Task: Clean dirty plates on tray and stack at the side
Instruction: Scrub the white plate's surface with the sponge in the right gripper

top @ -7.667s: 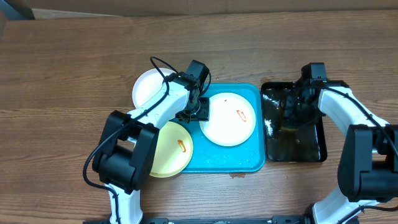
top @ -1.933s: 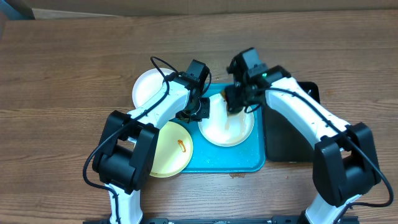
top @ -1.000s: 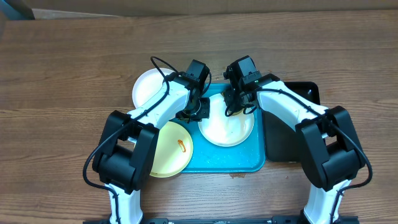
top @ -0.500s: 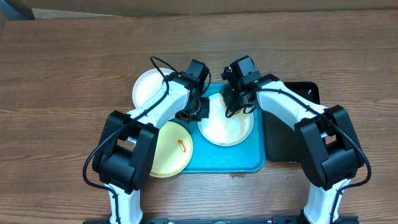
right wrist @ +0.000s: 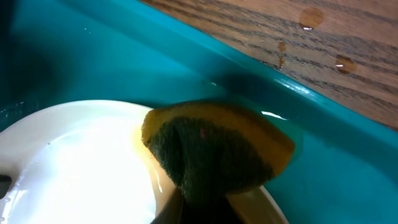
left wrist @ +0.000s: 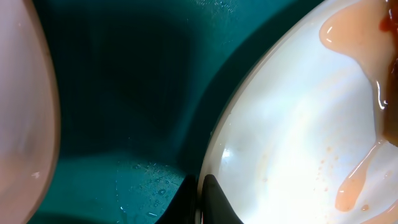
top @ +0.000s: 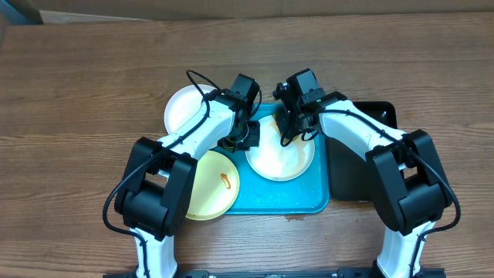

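The left gripper [top: 249, 141] is clamped on the left rim of a white plate [top: 282, 161] that lies in the tray [top: 285, 198], toward its far half. The right gripper [top: 292, 133] is closed on a yellow-and-green sponge [right wrist: 217, 152], pressed on that plate's far edge, close under the tray's far rim. Watery orange smears [left wrist: 348, 186] streak the plate. The two grippers sit near each other. Open blue floor shows along the tray's near side.

A yellow plate [top: 208, 185] overlaps the tray's near left corner. A second white plate [top: 184, 108] lies on the table [top: 77, 116] off the far left corner. A black tray [top: 359, 174] lies just right of the tray. Droplets [right wrist: 311, 17] dot the wood beyond the far rim.
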Robot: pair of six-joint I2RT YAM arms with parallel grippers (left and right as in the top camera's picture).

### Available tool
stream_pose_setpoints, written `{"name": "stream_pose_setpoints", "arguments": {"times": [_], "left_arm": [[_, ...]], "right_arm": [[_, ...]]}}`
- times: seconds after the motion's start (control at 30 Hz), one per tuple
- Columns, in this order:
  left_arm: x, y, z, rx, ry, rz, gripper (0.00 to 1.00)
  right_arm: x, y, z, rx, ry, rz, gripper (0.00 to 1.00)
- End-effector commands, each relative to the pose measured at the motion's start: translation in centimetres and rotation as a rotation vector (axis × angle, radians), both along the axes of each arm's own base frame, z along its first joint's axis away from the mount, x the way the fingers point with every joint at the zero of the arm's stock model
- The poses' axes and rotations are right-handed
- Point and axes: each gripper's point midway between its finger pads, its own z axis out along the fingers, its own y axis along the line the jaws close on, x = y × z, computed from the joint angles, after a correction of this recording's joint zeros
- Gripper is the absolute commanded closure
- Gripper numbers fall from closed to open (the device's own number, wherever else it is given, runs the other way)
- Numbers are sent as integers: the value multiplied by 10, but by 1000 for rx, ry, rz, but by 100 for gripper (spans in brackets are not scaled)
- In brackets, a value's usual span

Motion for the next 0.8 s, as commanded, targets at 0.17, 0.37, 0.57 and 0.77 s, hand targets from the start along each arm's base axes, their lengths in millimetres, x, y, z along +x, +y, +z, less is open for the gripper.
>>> {"name": "stream_pose_setpoints", "arguments": {"times": [0.17,0.37,0.57,0.77], "left_arm": [[7,-1,1,0,-14,1,96],[7,-1,1,0,-14,1,96],[7,-1,1,0,-14,-2,96],[7,-1,1,0,-14,-1,96]], "right_arm": [[-24,26,-17,-26,41,85,96],[-32,30,-18,-59,45,117,96],[-42,33,3,2,138,128,96],[-39,27,48,97,148,157,96]]}}
